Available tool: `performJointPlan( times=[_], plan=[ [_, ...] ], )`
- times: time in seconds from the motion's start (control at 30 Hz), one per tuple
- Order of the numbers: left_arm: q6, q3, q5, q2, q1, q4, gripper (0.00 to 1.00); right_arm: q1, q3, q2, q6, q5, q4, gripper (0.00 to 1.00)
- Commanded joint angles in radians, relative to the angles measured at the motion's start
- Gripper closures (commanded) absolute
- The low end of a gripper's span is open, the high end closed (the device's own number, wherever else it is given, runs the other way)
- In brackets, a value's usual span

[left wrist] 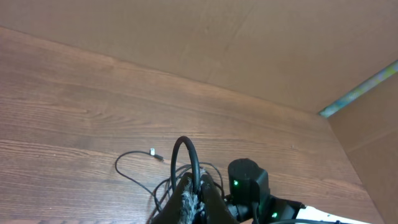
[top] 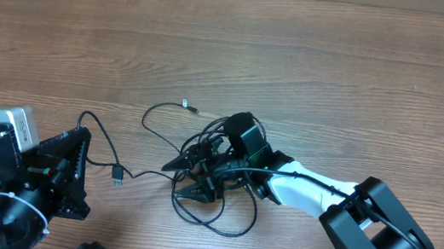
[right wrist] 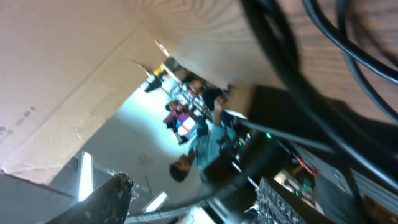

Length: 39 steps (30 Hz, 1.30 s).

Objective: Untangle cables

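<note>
Jaws of the right gripper (top: pixel 184 180) stand spread, pushed into the knot of cables (top: pixel 202 148), strands lying between and around them. On the left gripper (left wrist: pixel 193 193) the jaws are pressed together, pinching one cable loop that arches just above them.

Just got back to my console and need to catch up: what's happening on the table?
Two arms are working on a knot of thin black cables on the wooden table. The left end effector is shut on one cable strand that leads toward the knot. The right end effector sits open in the middle of the knot. The cables are not yet separated.
</note>
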Motion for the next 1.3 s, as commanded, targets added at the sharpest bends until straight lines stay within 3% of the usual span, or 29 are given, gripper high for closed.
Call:
performJointPlan(
  times=[0.0, 0.2, 0.5, 0.63, 0.67, 0.97, 1.1, 1.27],
  plan=[
    [-0.006, -0.006, 0.001, 0.006, 0.004, 0.001, 0.96, 0.023, 0.003, 0.008, 0.08, 0.113, 0.032, 0.4],
    [-0.006, -0.006, 0.001, 0.006, 0.004, -0.004, 0.95, 0.026, 0.003, 0.008, 0.081, 0.161, 0.03, 0.55],
    [-0.006, -0.006, 0.001, 0.006, 0.004, -0.022, 0.95, 0.026, 0.003, 0.008, 0.047, 0.161, 0.022, 0.59],
    [-0.006, -0.006, 0.0, 0.006, 0.004, -0.022, 0.96, 0.026, 0.003, 0.008, 0.021, 0.163, 0.023, 0.94],
    [-0.006, -0.006, 0.0, 0.006, 0.004, -0.021, 0.95, 0.026, 0.003, 0.008, 0.013, 0.165, 0.022, 0.96],
    [-0.002, -0.026, -0.003, 0.006, 0.004, -0.022, 0.96, 0.026, 0.003, 0.006, -0.235, 0.14, 0.099, 0.96],
    [-0.003, -0.066, -0.02, 0.006, 0.004, -0.016, 0.95, 0.025, 0.003, -0.031, -0.257, 0.107, 0.208, 0.96],
    [-0.003, -0.109, -0.028, 0.006, 0.004, 0.016, 0.96, 0.006, 0.003, -0.113, -0.333, 0.105, 0.171, 0.96]
  ],
)
